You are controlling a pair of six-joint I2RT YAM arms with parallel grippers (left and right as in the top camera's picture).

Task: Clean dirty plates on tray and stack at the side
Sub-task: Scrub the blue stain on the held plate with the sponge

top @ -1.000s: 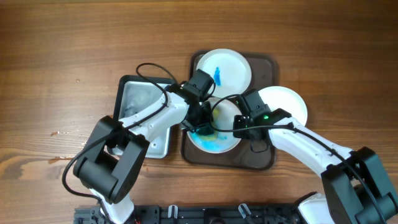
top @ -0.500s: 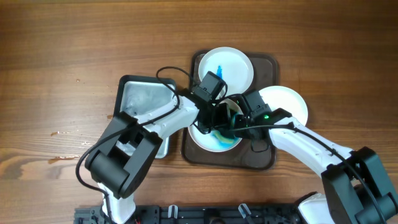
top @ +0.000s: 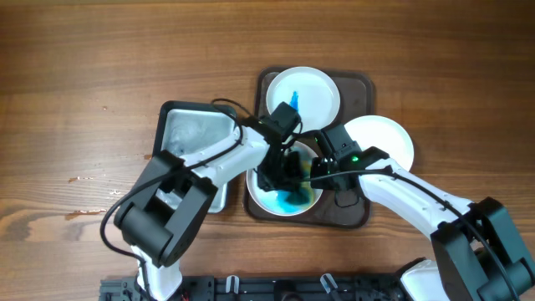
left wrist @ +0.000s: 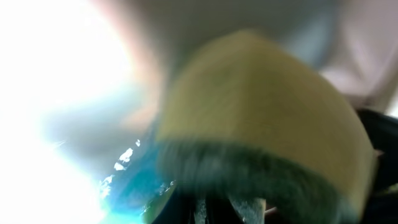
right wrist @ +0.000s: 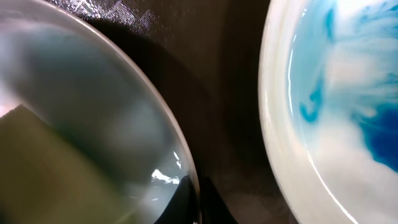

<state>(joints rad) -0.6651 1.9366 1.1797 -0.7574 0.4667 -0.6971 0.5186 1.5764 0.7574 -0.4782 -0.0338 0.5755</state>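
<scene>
— Wood-grain tabletop [top: 100, 67], brown and streaky; what sits on it?
— A dark brown tray [top: 355, 211], rectangular with rounded corners and a raised rim. Two round white plates lie in it: the far plate [top: 316, 104] has a blue streak in the middle, and the near plate [top: 288, 201] is awash with blue-green smears.
— And the third plate [top: 389, 138]?
— Plain white, at the tray's right side, its edge overlapping the rim.
— The hands?
— Both meet over the near plate. The left hand [top: 282, 174] is clenched on a sponge [left wrist: 261, 118], yellow with a dark green scrubbing layer, which is blurred and fills its own camera. The right hand [top: 318, 171] is clenched too, at that plate's right edge. Whether it pinches the rim I cannot tell, because the arms hide it.
— Anything else?
— A light grey metal tray [top: 188, 134] to the left, glossy, partly covered by the left arm
</scene>
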